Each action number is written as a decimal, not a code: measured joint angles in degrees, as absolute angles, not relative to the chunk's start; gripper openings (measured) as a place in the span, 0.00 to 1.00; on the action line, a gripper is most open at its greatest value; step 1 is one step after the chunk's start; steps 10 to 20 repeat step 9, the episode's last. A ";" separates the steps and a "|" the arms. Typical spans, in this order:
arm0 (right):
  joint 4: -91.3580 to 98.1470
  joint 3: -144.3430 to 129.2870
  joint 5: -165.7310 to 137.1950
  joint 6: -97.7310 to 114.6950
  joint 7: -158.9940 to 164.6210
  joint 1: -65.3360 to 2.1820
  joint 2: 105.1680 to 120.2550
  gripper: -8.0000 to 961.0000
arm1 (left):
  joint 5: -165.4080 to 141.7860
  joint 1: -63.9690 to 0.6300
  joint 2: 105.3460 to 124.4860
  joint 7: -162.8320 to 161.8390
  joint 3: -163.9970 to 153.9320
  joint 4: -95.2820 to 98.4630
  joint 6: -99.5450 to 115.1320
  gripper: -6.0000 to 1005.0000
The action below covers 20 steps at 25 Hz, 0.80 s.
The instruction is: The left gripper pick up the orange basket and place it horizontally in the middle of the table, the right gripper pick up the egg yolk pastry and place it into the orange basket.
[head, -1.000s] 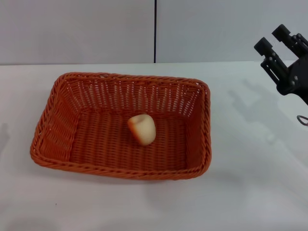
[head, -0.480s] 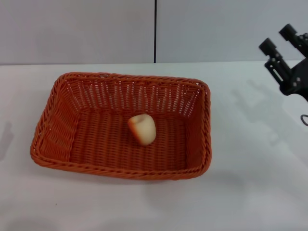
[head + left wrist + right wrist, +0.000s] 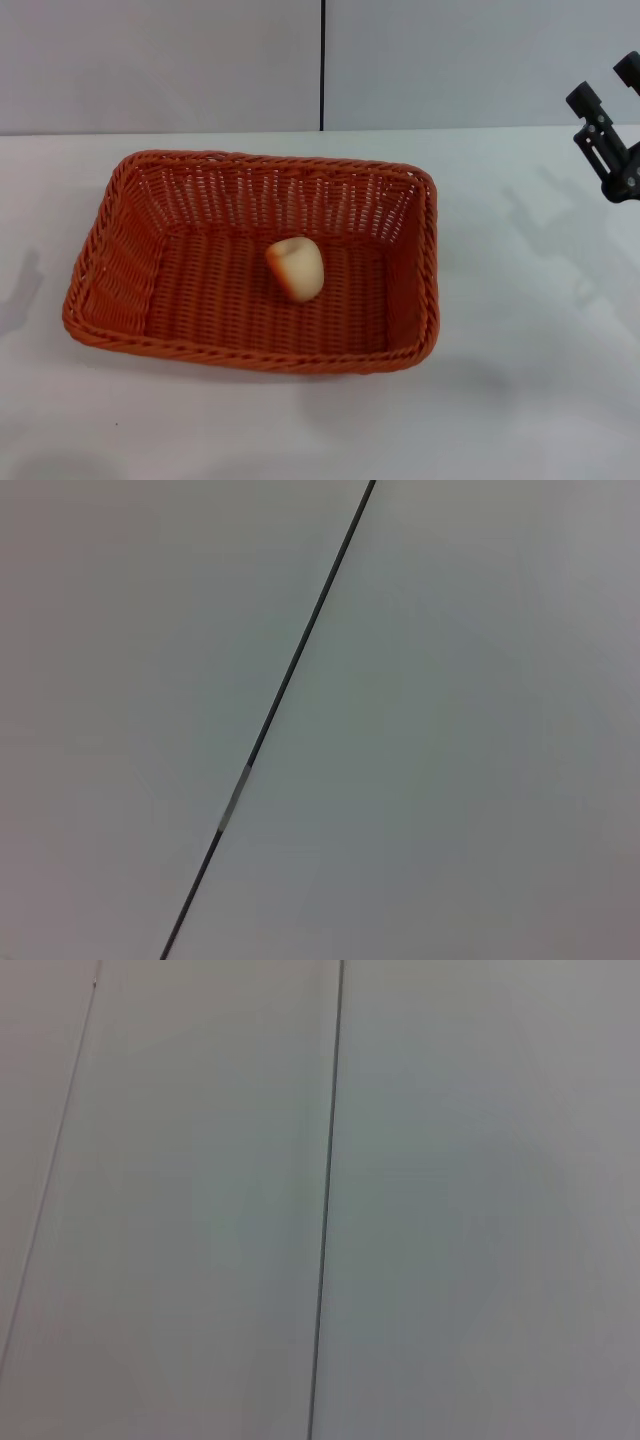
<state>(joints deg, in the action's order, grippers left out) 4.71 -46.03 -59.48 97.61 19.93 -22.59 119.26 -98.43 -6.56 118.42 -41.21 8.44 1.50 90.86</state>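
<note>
On a white table [image 3: 520,400], nearest the camera, lies a large orange basket [image 3: 110,290] set lengthwise across the middle, and inside it — on the woven floor, about central — rests the egg yolk pastry [image 3: 296,268], tipped on its side with its pale underside showing. Farther back and well to the right, the right gripper [image 3: 616,95] hangs above the table at the picture's edge, its black fingers spread apart and holding nothing. Behind everything stands a light grey wall [image 3: 160,60] with a dark vertical seam — all that both wrist cameras show.
</note>
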 joint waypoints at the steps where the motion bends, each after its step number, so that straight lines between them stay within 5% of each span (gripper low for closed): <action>1: 4.52 -46.00 -59.48 97.57 18.92 -22.60 119.26 0.56 | -98.40 -6.58 118.44 -41.04 8.48 1.12 90.61 0.81; 20: 3.70 -45.48 -59.44 98.07 13.91 -23.82 119.14 0.56 | -98.82 -6.54 118.28 -40.75 7.99 0.21 89.36 0.81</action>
